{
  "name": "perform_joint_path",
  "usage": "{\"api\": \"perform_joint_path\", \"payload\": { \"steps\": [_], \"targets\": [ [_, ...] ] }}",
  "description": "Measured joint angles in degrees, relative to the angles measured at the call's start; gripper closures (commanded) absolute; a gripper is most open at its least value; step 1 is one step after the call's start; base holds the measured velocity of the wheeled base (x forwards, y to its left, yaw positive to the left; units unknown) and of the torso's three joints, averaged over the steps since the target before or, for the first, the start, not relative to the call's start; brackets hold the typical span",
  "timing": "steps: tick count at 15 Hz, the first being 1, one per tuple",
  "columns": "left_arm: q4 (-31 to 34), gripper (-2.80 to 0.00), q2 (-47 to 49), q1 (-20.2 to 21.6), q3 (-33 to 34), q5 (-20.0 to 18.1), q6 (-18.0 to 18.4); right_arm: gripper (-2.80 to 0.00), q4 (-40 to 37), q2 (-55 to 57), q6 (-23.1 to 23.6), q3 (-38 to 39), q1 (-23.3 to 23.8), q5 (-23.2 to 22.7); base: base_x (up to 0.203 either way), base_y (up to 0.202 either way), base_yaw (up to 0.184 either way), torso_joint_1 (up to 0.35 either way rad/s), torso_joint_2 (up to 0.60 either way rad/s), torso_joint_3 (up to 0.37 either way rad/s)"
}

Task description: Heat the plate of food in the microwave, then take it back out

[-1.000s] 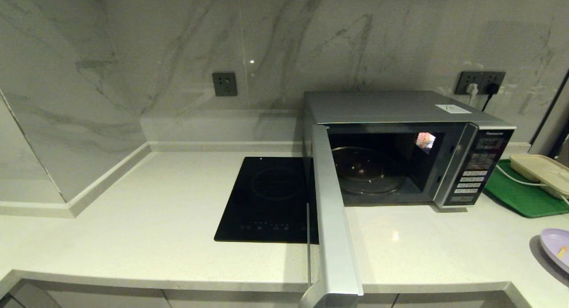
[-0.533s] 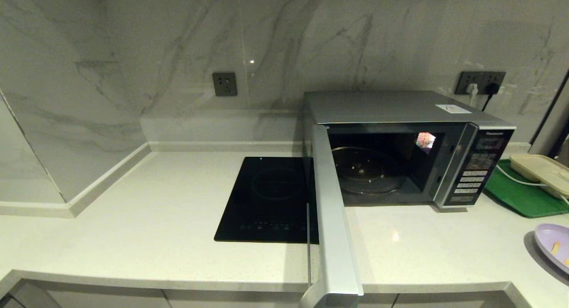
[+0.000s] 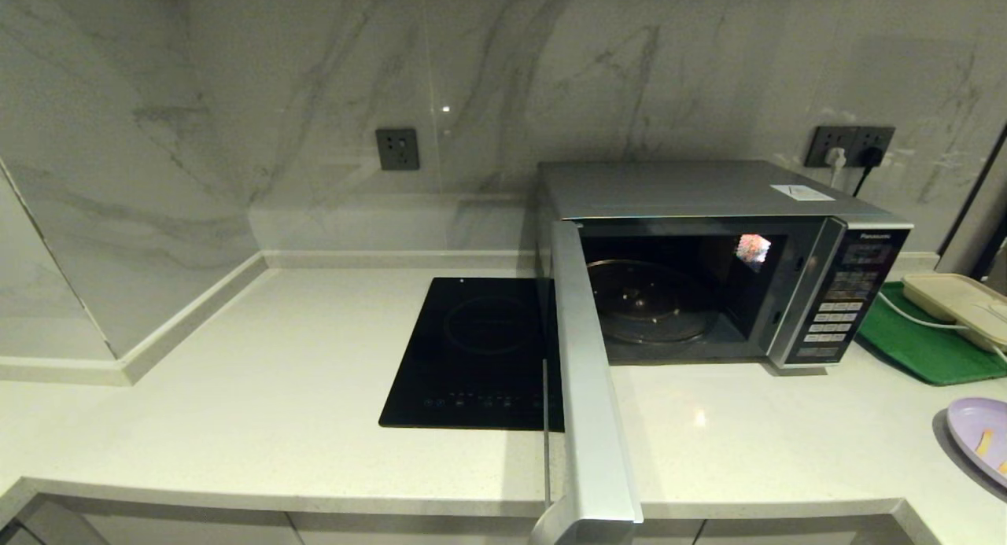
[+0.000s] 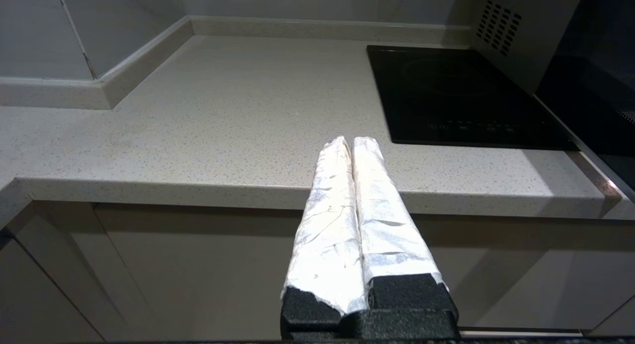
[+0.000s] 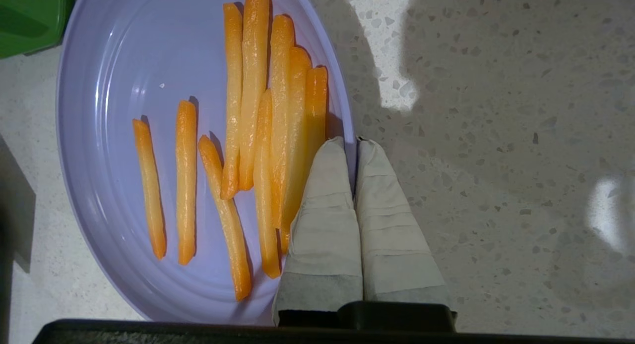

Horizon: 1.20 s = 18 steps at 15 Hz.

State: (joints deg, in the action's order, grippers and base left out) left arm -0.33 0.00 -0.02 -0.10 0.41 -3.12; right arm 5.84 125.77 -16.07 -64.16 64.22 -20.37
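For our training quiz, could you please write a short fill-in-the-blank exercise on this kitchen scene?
1. The microwave door stands ____.
2. The right gripper is shut on the rim of the ____, which carries orange sticks.
3. The hob lies on the counter to the ____ of the microwave.
4. The left gripper, near the counter edge, is ____.

Missing words: open; plate; left; shut

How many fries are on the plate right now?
9 fries: three lie apart, six bunched beside the right gripper, which grips the plate by its rim; its fingers may hide more.
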Motion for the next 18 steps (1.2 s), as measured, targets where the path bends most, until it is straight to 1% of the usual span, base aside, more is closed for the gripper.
{"api": "perform_joint_path", "payload": {
  "steps": [3, 4, 12, 15, 18],
  "targets": [
    [0.0, 0.0, 0.0, 0.0, 0.0, 0.0, 0.0, 0.0, 0.0, 0.5, 0.3, 0.0, 0.0, 0.6, 0.0, 0.0, 0.0, 0.0, 0.0, 0.0],
    [0.0, 0.0, 0.0, 0.0, 0.0, 0.0, 0.0, -2.8, 0.0, 0.7, 0.3, 0.1, 0.0, 0.9, 0.0, 0.0, 0.0, 0.0, 0.0, 0.0],
    [0.0, 0.0, 0.0, 0.0, 0.0, 0.0, 0.0, -2.8, -0.1, 0.5, 0.2, 0.9, 0.4, 0.7, 0.0, 0.0, 0.0, 0.0, 0.0, 0.0],
    [0.0, 0.0, 0.0, 0.0, 0.0, 0.0, 0.0, -2.8, -0.2, -2.8, 1.0, 3.1, 1.0, 0.0, 0.0, 0.0, 0.0, 0.0, 0.0, 0.0],
    [0.0, 0.0, 0.0, 0.0, 0.0, 0.0, 0.0, -2.8, -1.2, -8.8, 2.2, 6.3, 1.7, -1.7, 0.0, 0.0, 0.0, 0.0, 0.0, 0.0]
  ]
}}
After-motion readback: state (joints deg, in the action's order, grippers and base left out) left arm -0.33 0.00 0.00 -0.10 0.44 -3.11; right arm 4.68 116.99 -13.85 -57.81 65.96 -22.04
